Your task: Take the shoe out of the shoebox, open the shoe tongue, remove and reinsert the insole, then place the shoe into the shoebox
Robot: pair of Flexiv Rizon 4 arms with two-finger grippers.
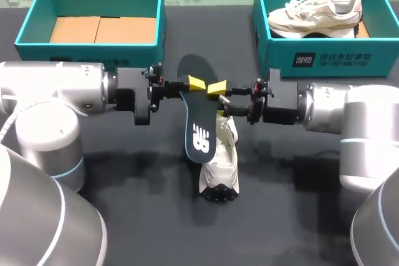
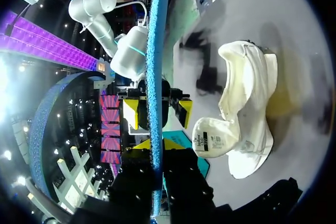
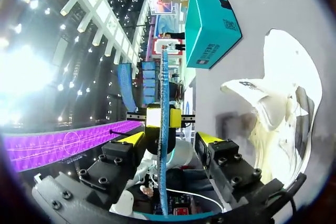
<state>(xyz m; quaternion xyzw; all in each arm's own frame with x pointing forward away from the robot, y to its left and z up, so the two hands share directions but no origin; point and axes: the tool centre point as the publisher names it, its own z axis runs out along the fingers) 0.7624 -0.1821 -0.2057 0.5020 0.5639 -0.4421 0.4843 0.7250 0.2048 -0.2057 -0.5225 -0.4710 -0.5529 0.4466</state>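
- Above the shoe (image 1: pixel 218 166) lying on the desk (image 1: pixel 124 210), the insole (image 1: pixel 198 123) is held about level, well clear of that shoe.
- The left arm's fingers (image 1: pixel 197 83) pinch the insole across its two faces. The right arm's fingers (image 1: pixel 217 88) stand spread, one on each side of it, apparently not touching.
- The insole looks thin, light and bendy. I'd hold it flat across the faces near the middle, since an end grip would let it flop.
- The shoe looks soft, with its tongue folded open. The heel collar seems the firmest hold.
- Count:
  - one insole;
  - two shoes, the second (image 1: pixel 315 14) in the shoebox (image 1: pixel 324 60) beyond and right of the first;
  - two shoeboxes, the other shoebox (image 1: pixel 28 23) beyond and left of that shoe, with only cardboard inside.
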